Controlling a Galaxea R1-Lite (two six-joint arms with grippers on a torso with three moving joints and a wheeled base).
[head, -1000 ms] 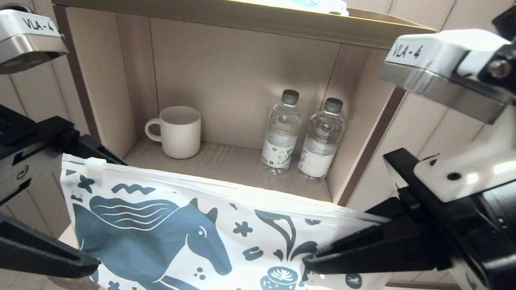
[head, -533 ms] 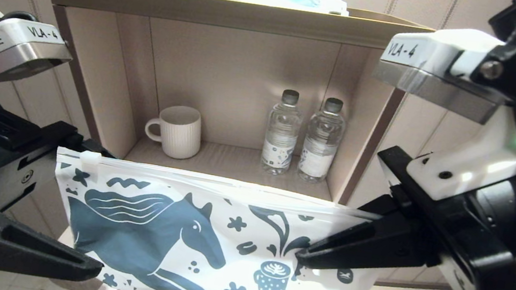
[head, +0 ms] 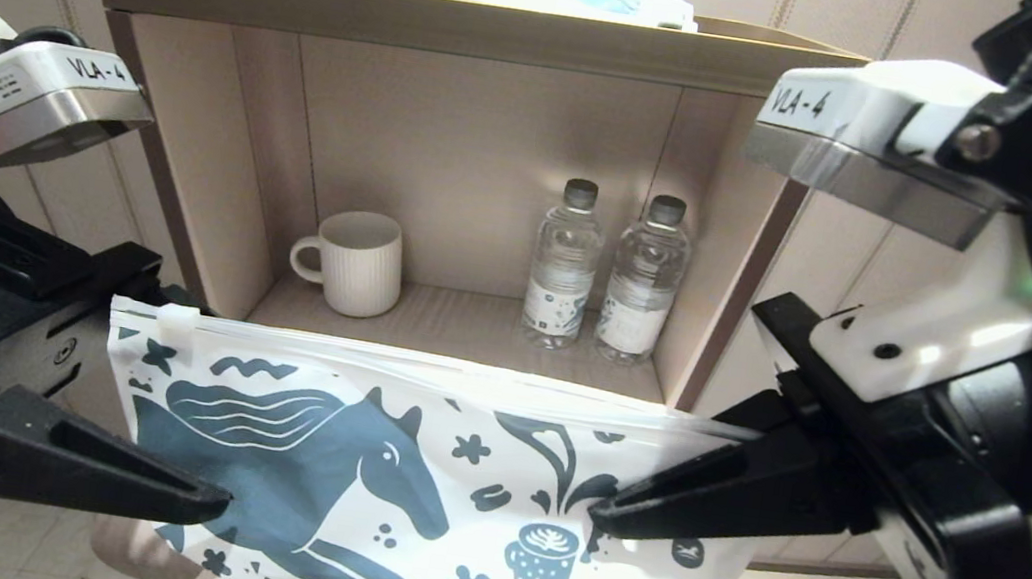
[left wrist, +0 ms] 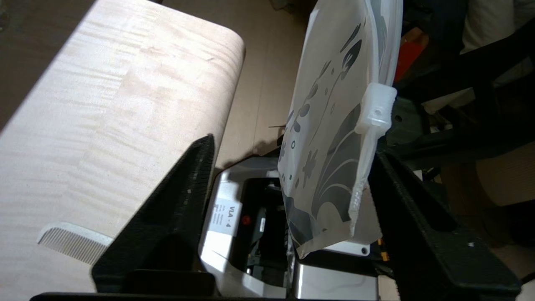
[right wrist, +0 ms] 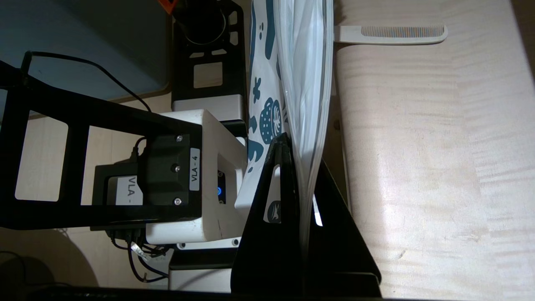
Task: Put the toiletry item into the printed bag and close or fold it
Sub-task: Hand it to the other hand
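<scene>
The flat whitish horse-printed plastic zip pouch was held upright by the right gripper, pinched on its end, while the long white plastic comb lay on the pale wooden table below, nearer the spread left gripper.

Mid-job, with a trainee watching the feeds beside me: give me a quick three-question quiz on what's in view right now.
1. True or false: the comb is already inside the printed bag.
2. Which gripper is clamped on the bag? A) left gripper B) right gripper C) both
3. Fill in: in the shelf, the white mug stands to the robot's ___ of the two water bottles.

Key:
1. False. It lies on the table, outside the bag.
2. B. The left gripper is open, with the bag's slider end between its fingers.
3. left
</scene>
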